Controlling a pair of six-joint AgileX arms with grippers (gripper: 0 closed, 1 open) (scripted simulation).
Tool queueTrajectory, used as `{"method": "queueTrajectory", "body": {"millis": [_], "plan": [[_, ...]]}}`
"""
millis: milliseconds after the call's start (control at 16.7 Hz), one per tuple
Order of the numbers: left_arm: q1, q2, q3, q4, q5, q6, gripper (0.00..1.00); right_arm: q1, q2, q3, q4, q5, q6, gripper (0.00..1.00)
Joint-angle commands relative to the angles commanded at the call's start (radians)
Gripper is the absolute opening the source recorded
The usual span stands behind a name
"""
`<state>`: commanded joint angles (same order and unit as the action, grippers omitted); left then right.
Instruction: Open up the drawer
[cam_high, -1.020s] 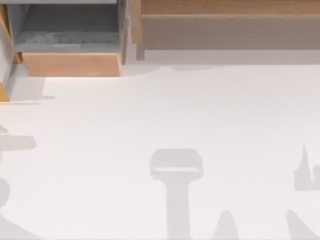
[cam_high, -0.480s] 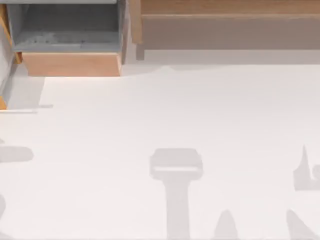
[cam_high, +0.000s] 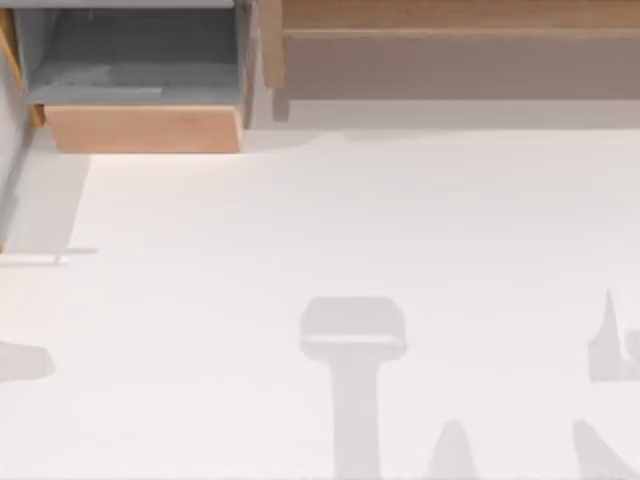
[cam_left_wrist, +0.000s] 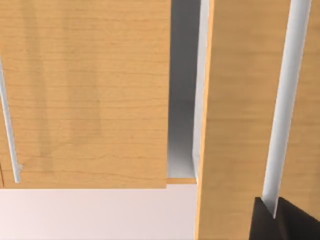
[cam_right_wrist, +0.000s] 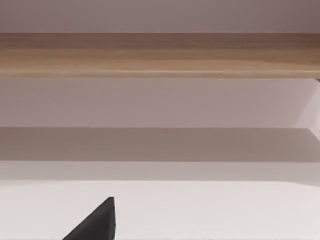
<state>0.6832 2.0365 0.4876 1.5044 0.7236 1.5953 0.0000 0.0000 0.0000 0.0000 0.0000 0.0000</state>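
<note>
Currently the drawer (cam_left_wrist: 240, 100) sits at the worktop's far-left edge, my left end effector (cam_left_wrist: 274, 220) clamped on its handle (cam_left_wrist: 285, 100). Risk: the thin rail slips free if my pull skews.

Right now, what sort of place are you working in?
Probably a rendered tabletop test scene: a plain white table, a wooden cabinet with a grey-lined drawer pulled out, and a long wooden shelf board along the back.
</note>
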Motion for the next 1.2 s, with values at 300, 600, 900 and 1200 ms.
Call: {"method": "queueTrajectory", "body": {"millis": [300, 600, 900, 1200], "plan": [[0.0, 0.0, 0.0, 0.0, 0.0, 0.0, 0.23, 0.0, 0.0, 0.0, 0.0, 0.0, 0.0, 1.0], [0.0, 0.0, 0.0, 0.0, 0.0, 0.0, 0.6, 0.0, 0.0, 0.0, 0.0, 0.0, 0.0, 1.0], [0.0, 0.0, 0.0, 0.0, 0.0, 0.0, 0.98, 0.0, 0.0, 0.0, 0.0, 0.0, 0.0, 1.0], [0.0, 0.0, 0.0, 0.0, 0.0, 0.0, 1.0, 0.0, 0.0, 0.0, 0.0, 0.0, 0.0, 1.0]]}}
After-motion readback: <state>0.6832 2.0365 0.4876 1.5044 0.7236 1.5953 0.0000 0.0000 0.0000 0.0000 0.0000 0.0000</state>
